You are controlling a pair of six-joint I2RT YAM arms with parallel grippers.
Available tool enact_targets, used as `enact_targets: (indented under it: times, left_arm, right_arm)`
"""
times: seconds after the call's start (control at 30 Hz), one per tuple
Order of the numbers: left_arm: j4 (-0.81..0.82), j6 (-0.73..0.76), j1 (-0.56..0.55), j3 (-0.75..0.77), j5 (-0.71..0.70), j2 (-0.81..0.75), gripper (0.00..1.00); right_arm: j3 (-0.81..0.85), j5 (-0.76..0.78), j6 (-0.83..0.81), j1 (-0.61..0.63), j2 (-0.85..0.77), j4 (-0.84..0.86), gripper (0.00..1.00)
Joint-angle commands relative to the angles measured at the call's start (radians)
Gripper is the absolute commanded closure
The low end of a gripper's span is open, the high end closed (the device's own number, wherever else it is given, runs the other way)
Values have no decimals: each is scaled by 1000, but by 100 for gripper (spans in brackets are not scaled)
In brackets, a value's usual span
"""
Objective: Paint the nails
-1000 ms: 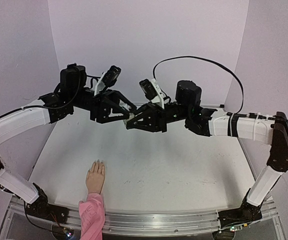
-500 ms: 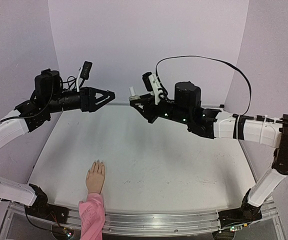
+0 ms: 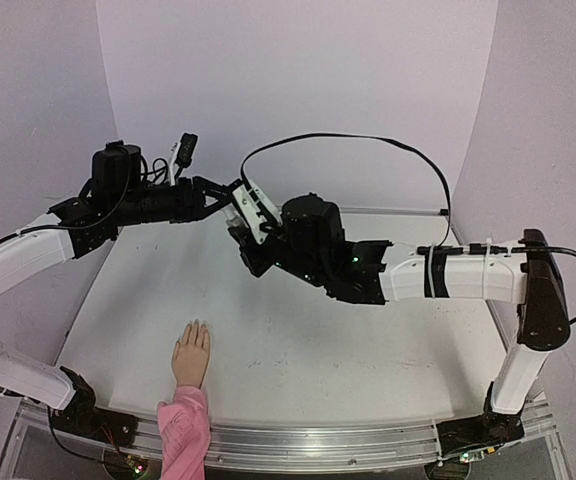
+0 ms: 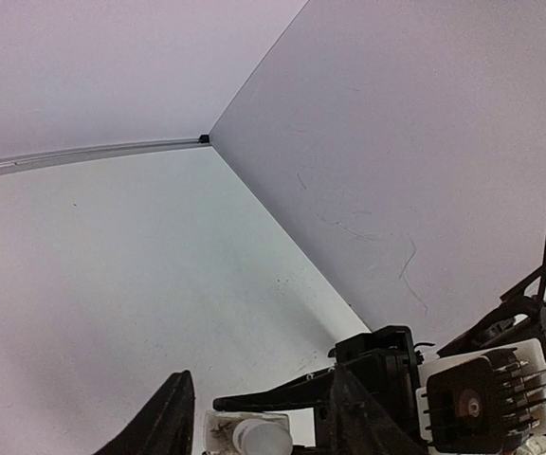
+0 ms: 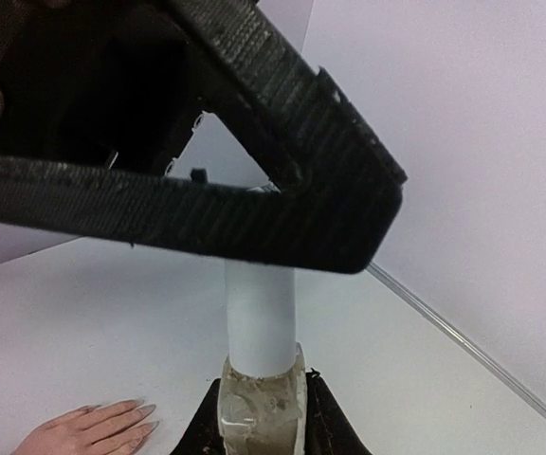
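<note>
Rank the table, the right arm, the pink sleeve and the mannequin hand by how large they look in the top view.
1. Table
2. Right arm, raised nearer the camera, which flatters it
3. Sleeve, partly cut off at the frame edge
4. Hand, clearly smaller

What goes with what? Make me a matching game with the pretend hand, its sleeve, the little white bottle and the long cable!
Things:
1. pretend hand
2. sleeve
3. white bottle
4. cable

Clues:
A. pink
B. black, arching over the right arm
C. gripped by the right gripper
D. lying flat on the table, near its front edge

Pairs: 1-D, 2-A, 3-C, 4-B
</note>
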Motion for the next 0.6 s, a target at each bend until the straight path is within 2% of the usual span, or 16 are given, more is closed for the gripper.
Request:
enact_targets:
  times: [0.0, 0.13, 0.27, 0.4, 0.43, 0.5, 0.57]
  left_arm:
    - [35, -4, -7, 56, -7, 6, 58]
    - [35, 0, -14, 61, 7, 24, 70]
    - [36, 21, -27, 65, 9, 29, 93]
    - [37, 59, -44, 75, 72, 47, 100]
    - [37, 78, -50, 82, 112, 55, 100]
    - [38, 141, -61, 97, 238, 77, 100]
    - [38, 248, -72, 112, 456, 98, 100]
  right_arm:
    - [86, 55, -23, 8, 8, 61, 100]
    - [107, 49, -28, 10, 18, 61, 100]
    - [114, 42, -25, 10, 22, 61, 100]
    - [112, -68, -14, 3, 3, 63, 100]
    - [115, -152, -3, -9, -9, 62, 100]
    - [114, -431, 54, -69, -40, 58, 100]
    - [122, -864, 159, -172, -57, 65, 100]
